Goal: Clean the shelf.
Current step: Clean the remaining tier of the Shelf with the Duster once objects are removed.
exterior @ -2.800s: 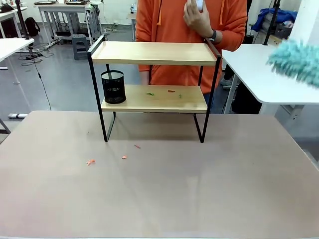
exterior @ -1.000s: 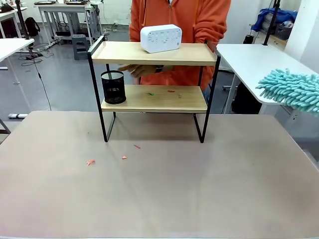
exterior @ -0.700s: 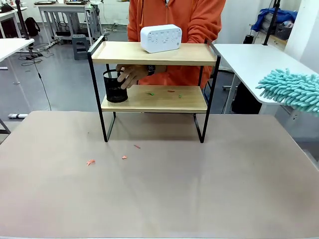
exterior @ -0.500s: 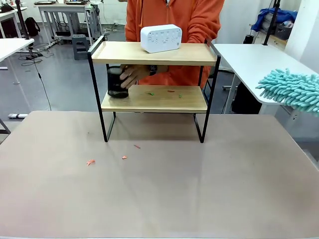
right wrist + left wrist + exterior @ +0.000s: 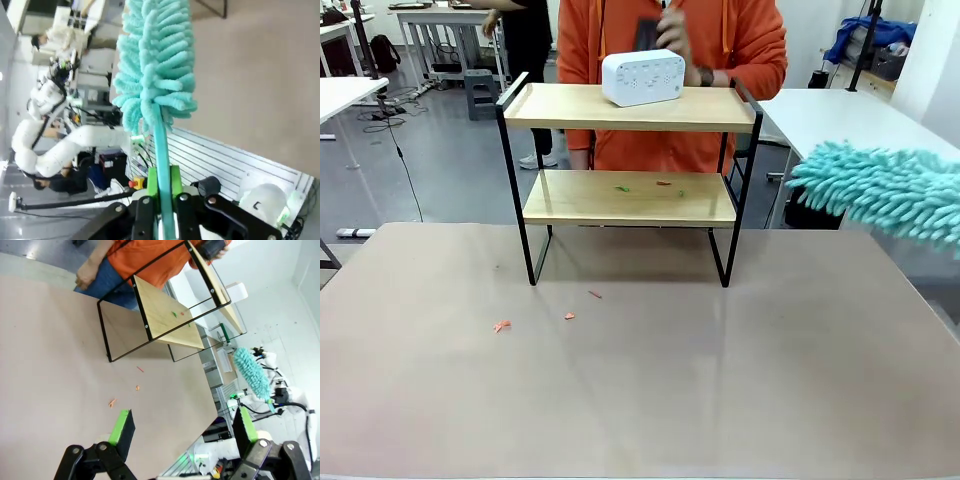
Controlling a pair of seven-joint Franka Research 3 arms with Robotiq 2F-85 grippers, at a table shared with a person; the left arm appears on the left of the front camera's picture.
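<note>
Tan tabletop (image 5: 720, 380), front view: the two-tier shelf of light wood boards in a thin black metal frame (image 5: 570, 105) stands upright at the far middle, on its four legs. A white rounded box-shaped device (image 5: 642, 77) sits on the top board, near its middle. Small green and orange scraps (image 5: 663, 183) lie on the lower board, right of centre. More orange scraps (image 5: 501, 325) lie on the tabletop in front of the shelf, toward its left. A person in an orange hooded top (image 5: 750, 40) stands behind the shelf; one raised hand (image 5: 678, 35) holds something dark, too blurred to identify. A fluffy teal duster (image 5: 880, 190) enters from the right edge, level with the lower board and apart from the shelf.

Left wrist view: the left gripper (image 5: 182, 430) hangs above the tabletop with its green pads spread wide and nothing between them. The shelf appears tilted by the camera roll, well apart from the fingers.

Right wrist view: the right gripper (image 5: 164, 187) is clamped on the duster's thin teal handle, and the fluffy head points away from the fingers, above the tabletop.
</note>
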